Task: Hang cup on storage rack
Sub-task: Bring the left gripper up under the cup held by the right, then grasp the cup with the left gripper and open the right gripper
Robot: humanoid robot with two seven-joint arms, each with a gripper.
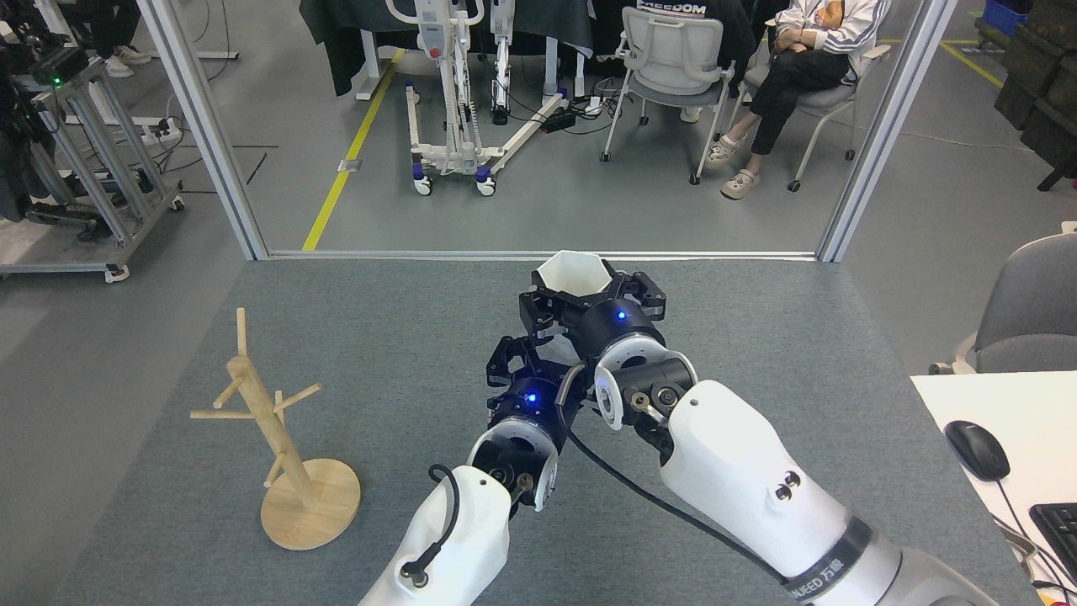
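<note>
The white faceted cup (pixel 570 271) is held upright above the grey mat, mouth up, with my right gripper (pixel 589 296) shut on its lower body. My left gripper (pixel 523 360) is open, just below and left of the cup and close against the right gripper's left finger; its right finger is partly hidden behind the right wrist. The storage rack (pixel 273 425), a light wooden mug tree with a slanted post, thin pegs and a round disc base (pixel 310 503), stands at the front left of the mat, well away from both grippers.
The grey mat (pixel 404 337) covers the work table. A white desk (pixel 1010 421) with a black mouse (pixel 976 449) and keyboard sits at the right, beside a grey chair (pixel 1031 307). Beyond the metal frame posts a person (pixel 799 67) sits on a chair.
</note>
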